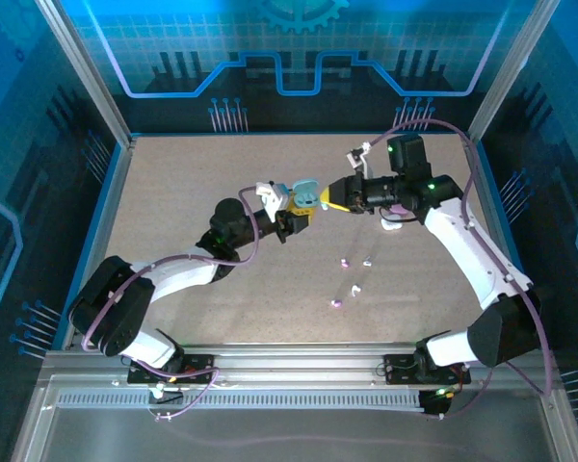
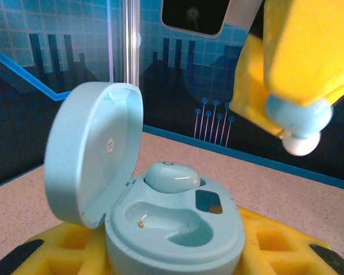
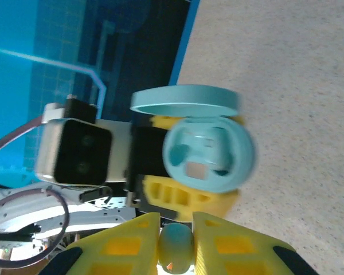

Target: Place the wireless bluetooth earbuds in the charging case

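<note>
Yellow right end effector (image 3: 176,222) tight around earbud (image 3: 176,245)

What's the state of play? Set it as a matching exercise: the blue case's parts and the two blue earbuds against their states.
Things:
1. lid
2. earbud by the hinge
3. other slot
4. carried earbud

States:
a. empty
b. pinched in the right fingers
c. swung open
d. seated in the charging case

Pairs: 1-c, 2-d, 3-a, 4-b
</note>
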Robot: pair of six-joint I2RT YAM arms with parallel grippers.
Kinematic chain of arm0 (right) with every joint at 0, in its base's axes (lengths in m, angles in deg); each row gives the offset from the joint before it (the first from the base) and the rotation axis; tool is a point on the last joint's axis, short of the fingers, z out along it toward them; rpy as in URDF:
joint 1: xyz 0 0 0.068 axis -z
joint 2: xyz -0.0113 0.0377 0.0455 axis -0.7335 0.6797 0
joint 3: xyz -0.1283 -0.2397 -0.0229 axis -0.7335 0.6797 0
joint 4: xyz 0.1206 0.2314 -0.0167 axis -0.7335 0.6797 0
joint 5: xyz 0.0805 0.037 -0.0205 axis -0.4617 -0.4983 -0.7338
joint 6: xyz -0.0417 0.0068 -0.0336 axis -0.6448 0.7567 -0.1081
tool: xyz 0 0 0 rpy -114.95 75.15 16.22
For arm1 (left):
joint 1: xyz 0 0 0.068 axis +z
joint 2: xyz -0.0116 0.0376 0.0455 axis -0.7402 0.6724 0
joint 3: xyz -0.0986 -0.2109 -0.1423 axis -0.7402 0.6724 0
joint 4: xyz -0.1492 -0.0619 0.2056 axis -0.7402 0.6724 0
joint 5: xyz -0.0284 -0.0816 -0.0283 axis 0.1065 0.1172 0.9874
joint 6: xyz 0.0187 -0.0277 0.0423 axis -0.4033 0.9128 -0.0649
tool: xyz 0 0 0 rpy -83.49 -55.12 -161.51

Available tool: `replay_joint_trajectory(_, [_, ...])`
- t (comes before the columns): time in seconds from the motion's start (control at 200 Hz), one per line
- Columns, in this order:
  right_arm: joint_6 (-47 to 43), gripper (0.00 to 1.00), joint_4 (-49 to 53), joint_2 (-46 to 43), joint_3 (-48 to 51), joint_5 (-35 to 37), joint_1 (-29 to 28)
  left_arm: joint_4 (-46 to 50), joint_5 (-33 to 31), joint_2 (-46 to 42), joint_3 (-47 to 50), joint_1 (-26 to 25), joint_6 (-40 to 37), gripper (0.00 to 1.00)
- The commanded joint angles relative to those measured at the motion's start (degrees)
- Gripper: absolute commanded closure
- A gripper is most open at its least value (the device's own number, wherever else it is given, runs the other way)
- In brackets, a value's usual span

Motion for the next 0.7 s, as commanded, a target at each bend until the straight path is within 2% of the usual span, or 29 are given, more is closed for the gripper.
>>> replay_joint_trajectory(0.0, [1.72,0.78,-2.26,0.01,-3.07,1.89,-3.16,-3.98,-2.11,0.58,0.41,-1.05,-2.07,0.68])
replay_joint_trajectory(0.465, [1.56,0.78,-1.76,1.47,-5.31,12.85,-7.97,-6.92,-2.61,1.02,0.56,-2.7,-1.77,0.67])
replay_joint_trajectory(0.69, [1.54,0.78,-1.93,2.08,-5.69,15.1,-8.71,-7.54,-2.6,1.22,0.44,-3.0,-1.55,0.67])
